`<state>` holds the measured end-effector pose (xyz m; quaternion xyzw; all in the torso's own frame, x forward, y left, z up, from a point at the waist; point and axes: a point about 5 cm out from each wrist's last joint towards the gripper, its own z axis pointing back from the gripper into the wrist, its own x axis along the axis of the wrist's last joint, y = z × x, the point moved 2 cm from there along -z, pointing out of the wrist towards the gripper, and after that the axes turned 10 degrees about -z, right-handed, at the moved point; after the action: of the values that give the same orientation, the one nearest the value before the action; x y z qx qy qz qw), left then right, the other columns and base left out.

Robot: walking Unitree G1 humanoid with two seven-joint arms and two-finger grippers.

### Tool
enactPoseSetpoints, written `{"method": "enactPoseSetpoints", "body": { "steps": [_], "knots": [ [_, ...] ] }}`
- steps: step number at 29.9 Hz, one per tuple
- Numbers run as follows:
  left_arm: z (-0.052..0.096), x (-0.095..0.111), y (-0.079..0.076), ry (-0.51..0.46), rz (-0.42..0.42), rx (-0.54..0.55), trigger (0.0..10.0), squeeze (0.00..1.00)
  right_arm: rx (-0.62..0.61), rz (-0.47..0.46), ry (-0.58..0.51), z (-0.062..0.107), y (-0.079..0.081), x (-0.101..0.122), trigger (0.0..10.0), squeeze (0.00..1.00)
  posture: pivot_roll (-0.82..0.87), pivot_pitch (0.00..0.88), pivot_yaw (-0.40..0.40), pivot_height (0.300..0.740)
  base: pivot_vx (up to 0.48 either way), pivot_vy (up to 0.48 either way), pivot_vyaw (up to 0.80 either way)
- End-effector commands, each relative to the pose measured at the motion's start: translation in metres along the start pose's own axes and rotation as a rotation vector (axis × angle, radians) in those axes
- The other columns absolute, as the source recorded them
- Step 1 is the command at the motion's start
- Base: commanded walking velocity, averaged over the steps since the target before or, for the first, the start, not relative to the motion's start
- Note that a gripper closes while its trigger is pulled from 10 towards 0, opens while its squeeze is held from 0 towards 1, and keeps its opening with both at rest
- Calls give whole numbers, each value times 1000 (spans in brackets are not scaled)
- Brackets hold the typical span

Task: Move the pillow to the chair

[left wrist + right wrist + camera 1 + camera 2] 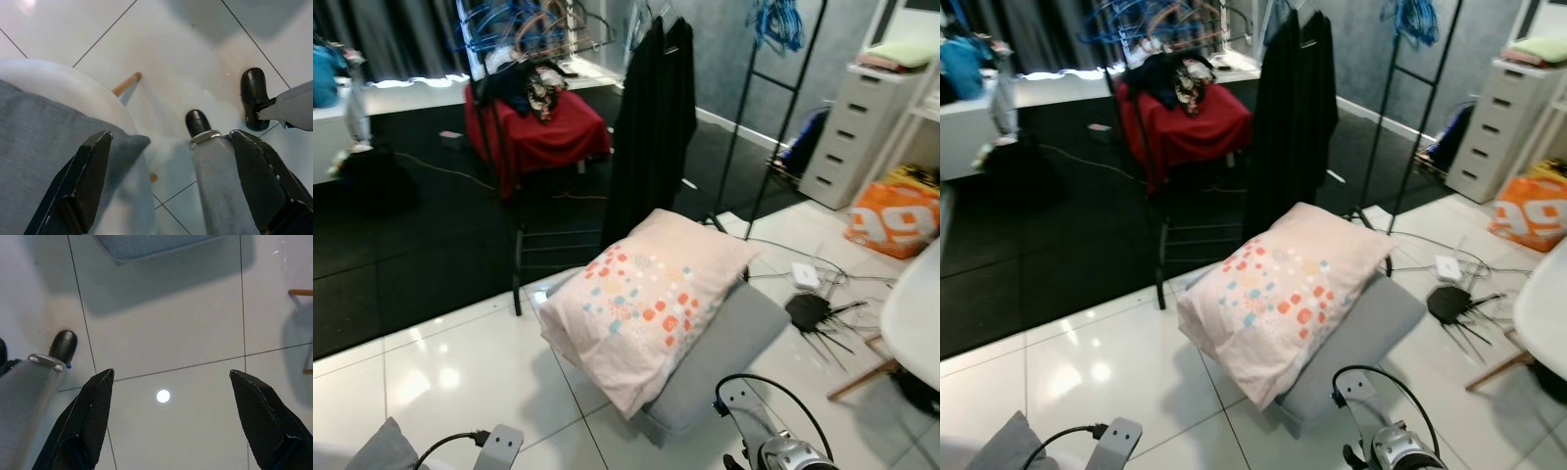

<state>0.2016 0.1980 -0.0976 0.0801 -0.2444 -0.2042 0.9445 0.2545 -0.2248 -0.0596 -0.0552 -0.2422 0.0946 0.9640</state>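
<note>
A pink pillow (pixel 651 304) with coloured squares lies tilted on a grey cushion (pixel 744 338) on the white tile floor just ahead of me. The rim of a white chair (pixel 915 313) with a wooden leg shows at the right. Both arms hang low. My left gripper (pixel 171 134) is open and points down beside a white seat (pixel 73 78) that carries a grey pad (pixel 39 142). My right gripper (pixel 171 374) is open over bare tiles, with the grey cushion's edge (pixel 146 245) beyond it. Neither holds anything.
A clothes rack with a black garment (pixel 651 117) stands right behind the pillow. A red-draped chair (pixel 543 132) is further back on the black mat. At the right are white drawers (pixel 857 127), an orange bag (pixel 896 220) and a tangle of cables (pixel 813 308).
</note>
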Motion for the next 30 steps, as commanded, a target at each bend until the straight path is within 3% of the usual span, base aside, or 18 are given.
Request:
{"method": "enactPoseSetpoints", "body": {
  "steps": [1, 13, 19, 30],
  "knots": [
    [0, -6, -1, 13, 9, -2, 10000, 0, 5, 7, 7, 0, 2, -2, 10000, 0, -88, 0, -54, 740, 0, 0, 0],
    [0, -6, -2, 14, -2, -18, 10000, 0, 5, 4, 4, 0, 2, -2, 10000, 0, -91, 0, -47, 740, 0, 0, 0],
    [0, -5, -1, 15, -4, -8, 10000, 0, 5, 4, 4, 0, 2, -1, 10000, 0, -88, 0, -53, 740, 0, -480, 0],
    [0, -5, -2, 9, 7, 0, 10000, 0, 3, 12, 6, 0, 1, -2, 10000, 0, -101, 0, -60, 740, 0, 0, 0]
  ]
}}
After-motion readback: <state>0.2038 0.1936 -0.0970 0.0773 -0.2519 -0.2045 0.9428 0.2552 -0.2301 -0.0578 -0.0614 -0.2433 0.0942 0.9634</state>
